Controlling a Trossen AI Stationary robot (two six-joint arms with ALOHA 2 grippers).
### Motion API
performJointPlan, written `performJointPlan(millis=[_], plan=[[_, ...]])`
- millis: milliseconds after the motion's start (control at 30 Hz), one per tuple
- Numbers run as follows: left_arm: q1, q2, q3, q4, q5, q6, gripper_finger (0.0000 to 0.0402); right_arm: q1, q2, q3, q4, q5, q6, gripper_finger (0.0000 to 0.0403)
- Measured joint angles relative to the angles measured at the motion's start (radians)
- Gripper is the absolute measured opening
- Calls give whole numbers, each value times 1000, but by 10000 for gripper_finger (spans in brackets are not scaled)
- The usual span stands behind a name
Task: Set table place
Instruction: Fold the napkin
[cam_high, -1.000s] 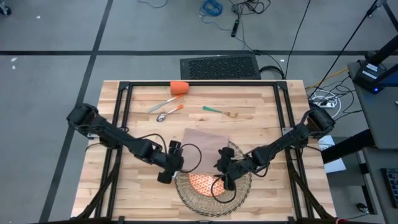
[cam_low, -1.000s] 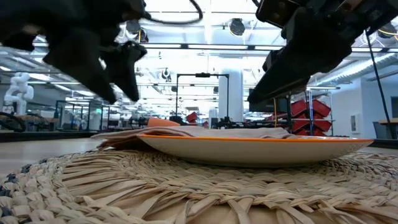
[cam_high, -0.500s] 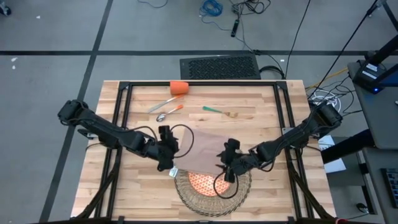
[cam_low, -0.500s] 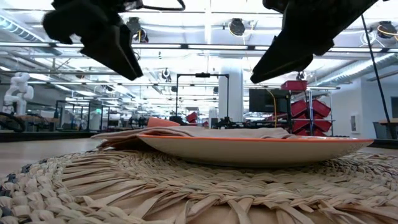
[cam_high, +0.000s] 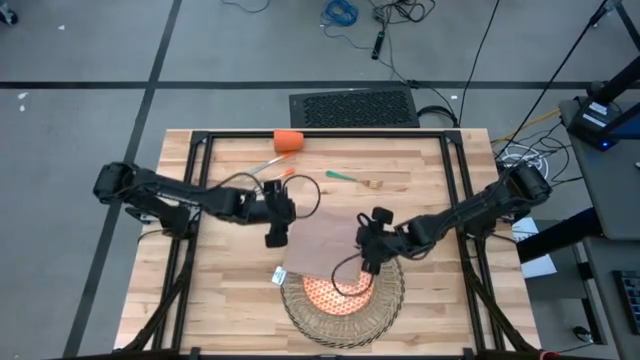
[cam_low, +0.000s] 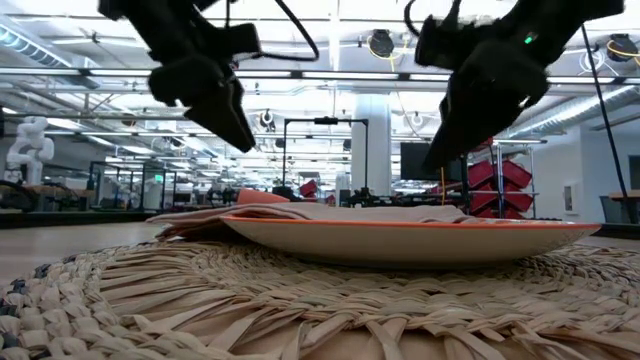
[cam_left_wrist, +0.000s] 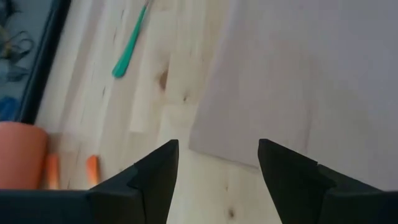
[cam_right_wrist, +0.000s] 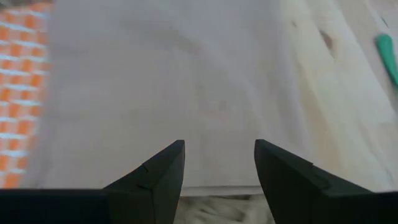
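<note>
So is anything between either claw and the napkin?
Nothing visible. The left claw and right claw hang open over opposite edges of the napkin, which lies flat, partly covering the plate.

left tool (cam_high: 276, 222) moved from placemat (cam_high: 343, 310) edge toward table's far side, right tool (cam_high: 370, 243) likewise

Around my workspace lies a grey concrete floor (cam_high: 80, 45) crossed by dark tape lines (cam_high: 150, 85). At twelve o'clock I see a black ribbed rubber mat (cam_high: 353, 107) and a coiled blue cable (cam_high: 340, 12). Level ahead, bright ceiling lights (cam_low: 330, 60), a white round column (cam_low: 372, 150) and red storage bins (cam_low: 497, 185).
</note>
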Motion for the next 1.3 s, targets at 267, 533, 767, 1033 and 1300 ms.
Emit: performJointPlan(millis=[267,533,767,1033,1300], plan=[[194,42,0,27,251,106,207,-113,0,0,-57,-59,-48,183],[347,178,0,51,477,202,207,-226,0,0,-100,-121,-105,183],[404,258,27,89,585,249,207,-323,0,-55,-76,-267,-107,183],[425,305,66,77,683,277,207,-352,0,-127,30,-347,-113,183],[424,422,137,31,743,282,207,-363,0,-128,57,-359,-132,182]])
